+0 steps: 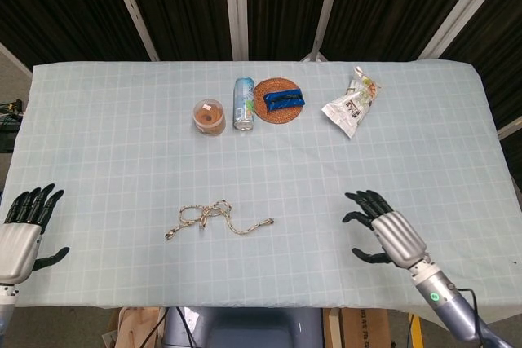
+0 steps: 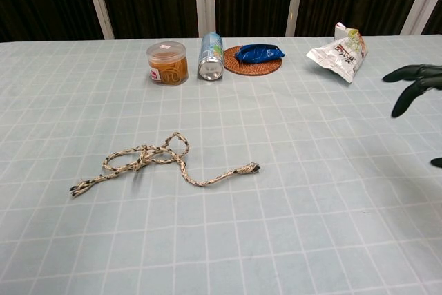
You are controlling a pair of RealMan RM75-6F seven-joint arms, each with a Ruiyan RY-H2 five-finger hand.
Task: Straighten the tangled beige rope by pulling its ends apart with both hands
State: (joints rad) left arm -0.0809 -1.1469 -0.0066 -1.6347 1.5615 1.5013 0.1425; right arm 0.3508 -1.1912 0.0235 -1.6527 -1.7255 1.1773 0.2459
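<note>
Dark slatted wall [image 1: 179, 6] behind table [image 1: 122, 160]

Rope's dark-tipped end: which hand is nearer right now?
Right. The right hand is off to its right, open; the left hand sits at the table's left edge, far to the rope's left.

I count one beige rope [image 1: 217, 218] on the surface [image 1: 122, 160], lying in a single tangled piece. Beyond the rope, toward the far edge, there is one clear jar [image 1: 210, 116] of orange-brown contents, and just to its right one can [image 1: 244, 104]. Right of the can sits one round woven coaster [image 1: 276, 100], and on it one blue packet [image 1: 284, 99]. Further right of the coaster lies one crinkled snack bag [image 1: 351, 103]. I have two hands: my left hand [image 1: 23, 230] far to the rope's left, my right hand [image 1: 382, 234] to its right. That makes six things on the one surface.
</note>
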